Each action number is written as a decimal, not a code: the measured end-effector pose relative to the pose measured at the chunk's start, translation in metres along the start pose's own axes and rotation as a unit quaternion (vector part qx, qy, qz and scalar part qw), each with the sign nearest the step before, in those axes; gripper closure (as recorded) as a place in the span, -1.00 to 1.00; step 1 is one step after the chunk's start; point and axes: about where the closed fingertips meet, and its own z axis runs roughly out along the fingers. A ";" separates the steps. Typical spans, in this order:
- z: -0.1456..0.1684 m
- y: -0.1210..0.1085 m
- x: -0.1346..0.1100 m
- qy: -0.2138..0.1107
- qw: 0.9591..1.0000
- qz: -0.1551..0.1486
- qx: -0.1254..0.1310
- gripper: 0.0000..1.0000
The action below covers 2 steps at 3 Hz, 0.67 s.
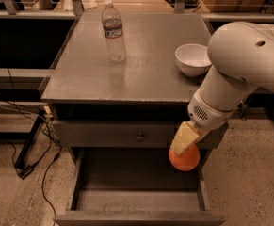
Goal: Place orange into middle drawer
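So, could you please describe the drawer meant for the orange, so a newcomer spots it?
Find the grey cabinet with bottle and bowl on top. Under its shut, knobbed drawer front, the middle drawer is pulled out and bare; the gripper holds the orange above its right side.

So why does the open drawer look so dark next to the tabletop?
Camera view: the tabletop catches soft light from above, with a pale sheen by the bottle; it shades the drawer beneath. The jaws, closed on the orange, hang over the drawer's right side in that dimmer area.
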 end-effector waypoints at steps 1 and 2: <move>0.013 0.012 -0.003 -0.005 0.999 -0.009 -0.031 1.00; 0.027 0.024 -0.022 -0.013 0.998 -0.031 -0.051 1.00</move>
